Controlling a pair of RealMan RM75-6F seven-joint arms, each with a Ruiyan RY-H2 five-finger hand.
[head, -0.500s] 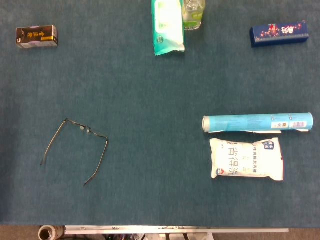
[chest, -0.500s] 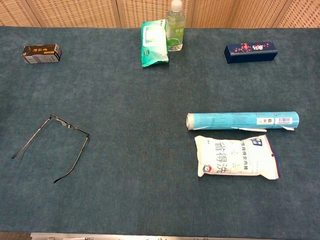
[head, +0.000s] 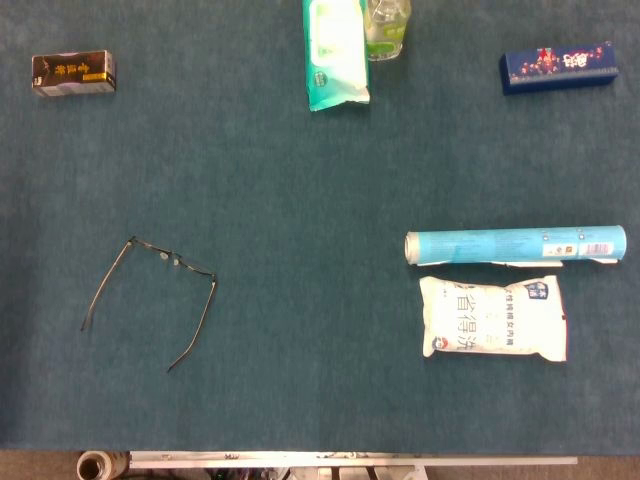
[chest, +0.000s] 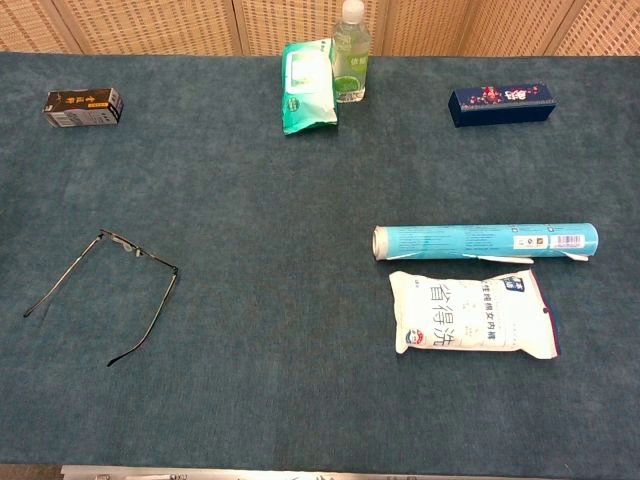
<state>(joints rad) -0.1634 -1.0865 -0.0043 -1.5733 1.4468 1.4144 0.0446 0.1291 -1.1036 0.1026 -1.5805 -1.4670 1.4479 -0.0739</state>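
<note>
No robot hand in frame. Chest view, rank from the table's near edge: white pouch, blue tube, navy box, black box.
1. white pouch, near right.
2. blue tube, right, just behind the pouch.
3. navy box, far right, and black box, far left: too close to call.

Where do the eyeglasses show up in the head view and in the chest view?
Head view: the eyeglasses lie lower left on the blue cloth, temples open toward the near edge.
Chest view: the eyeglasses lie at the left, a little below mid-height, temples open the same way.
Shared landmark: the dark brown box at the far left corner, beyond the glasses in both views.
</note>
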